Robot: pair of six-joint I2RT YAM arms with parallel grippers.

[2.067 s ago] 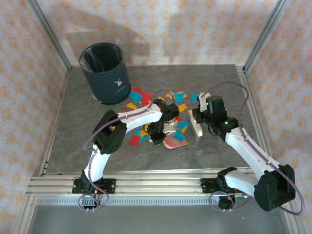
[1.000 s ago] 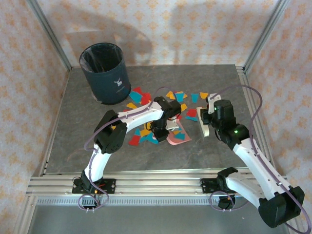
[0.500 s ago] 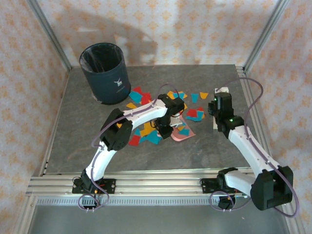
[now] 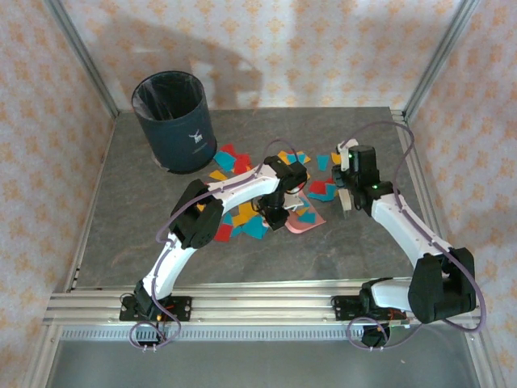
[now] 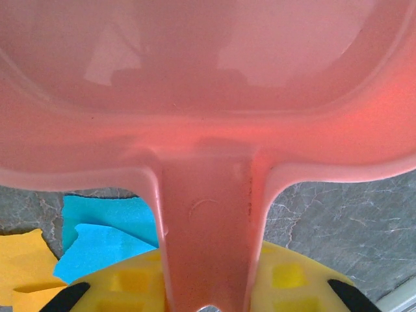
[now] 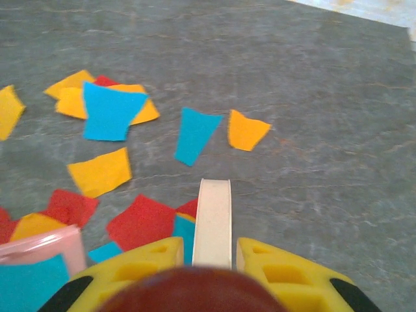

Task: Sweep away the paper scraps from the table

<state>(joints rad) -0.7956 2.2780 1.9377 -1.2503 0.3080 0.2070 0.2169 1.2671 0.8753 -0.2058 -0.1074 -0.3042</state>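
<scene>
Left jaws tight on glossy pink dustpan handle (image 5: 208, 240)

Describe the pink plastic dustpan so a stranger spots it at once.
On the dark grey marbled table, look at its middle, where red, orange and blue paper scraps lie scattered. The pink plastic dustpan sits among them, its handle clamped in the left gripper. It is the one large, glossy, moulded piece there; the scraps are small and flat.

Left arm (image 4: 236, 187) and right arm (image 4: 401, 223): white links, black joints, black base mounts. A purple cable (image 4: 164, 226) runs along each arm. Fingers (image 6: 276, 268) are yellow with black corners, and a green light (image 4: 374, 187) shows near the right wrist.
</scene>
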